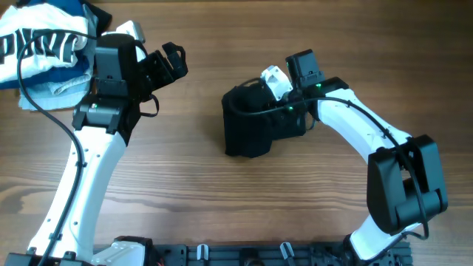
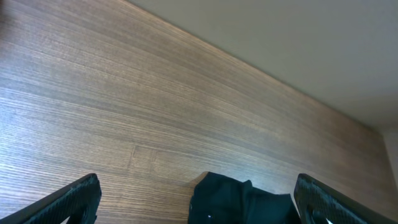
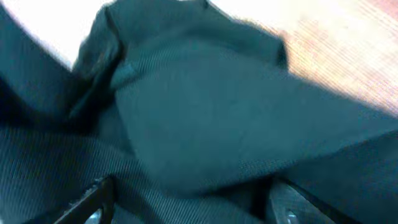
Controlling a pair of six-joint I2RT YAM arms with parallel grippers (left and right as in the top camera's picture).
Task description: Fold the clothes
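A black garment (image 1: pixel 247 129) lies bunched in a rough square at the middle of the wooden table. My right gripper (image 1: pixel 270 92) is down on its far edge. In the right wrist view the fingers (image 3: pixel 193 199) are spread wide, with dark ribbed cloth (image 3: pixel 205 99) filling the space between and beyond them. My left gripper (image 1: pixel 168 63) is open and empty, held above bare table to the left of the garment. In the left wrist view its fingers (image 2: pixel 196 183) frame a corner of the black garment (image 2: pixel 239 199).
A pile of clothes (image 1: pixel 44 44) lies at the far left corner, with a white shirt with dark lettering on top and blue cloth behind. The table's far edge (image 2: pixel 261 62) meets a pale wall. Bare wood (image 1: pixel 222 199) shows in front of the garment.
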